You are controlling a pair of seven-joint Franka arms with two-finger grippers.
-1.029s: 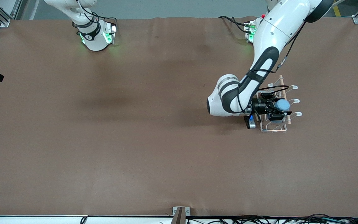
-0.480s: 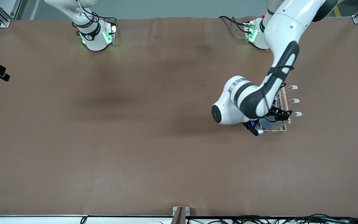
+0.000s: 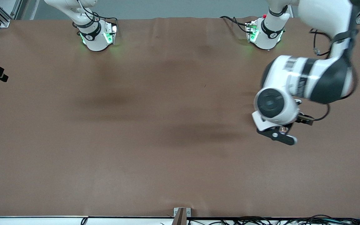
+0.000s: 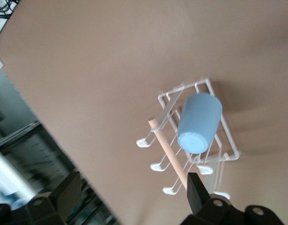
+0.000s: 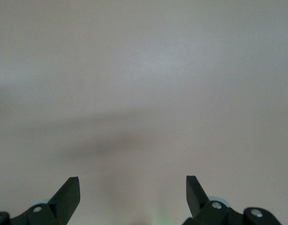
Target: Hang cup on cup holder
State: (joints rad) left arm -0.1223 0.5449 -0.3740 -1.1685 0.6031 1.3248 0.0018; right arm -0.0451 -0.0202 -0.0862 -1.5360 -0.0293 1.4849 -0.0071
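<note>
While the cup (image 4: 199, 123) sits mouth-down over a prong of the cup holder (image 4: 172, 101), the left claw (image 4: 133, 197) hangs above it with nothing between its fingers, spread wide. From the left wrist view you look down at a slant past the two dark fingertips (image 4: 195, 188) to the rack on the brown surface (image 4: 87, 70): the blue cup leans at the prong's angle, its closed bottom tipped up toward the camera, its long axis running along the prong from the wire base up toward the wooden bar (image 4: 168, 152). The cup touches only the rack; the claw is well clear of it.

In the front view the left arm's big wrist joint (image 3: 272, 104) covers the rack completely, so the cup can't be seen there, toward the left arm's end of the surface. The right arm waits by its base; the right claw (image 5: 133, 197) shows only blank grey between parted fingers, nothing held.

By the look of it the hanging is done. If anything remains, it's the left arm's job, as the cup lies under that claw and the right arm is nowhere near.
</note>
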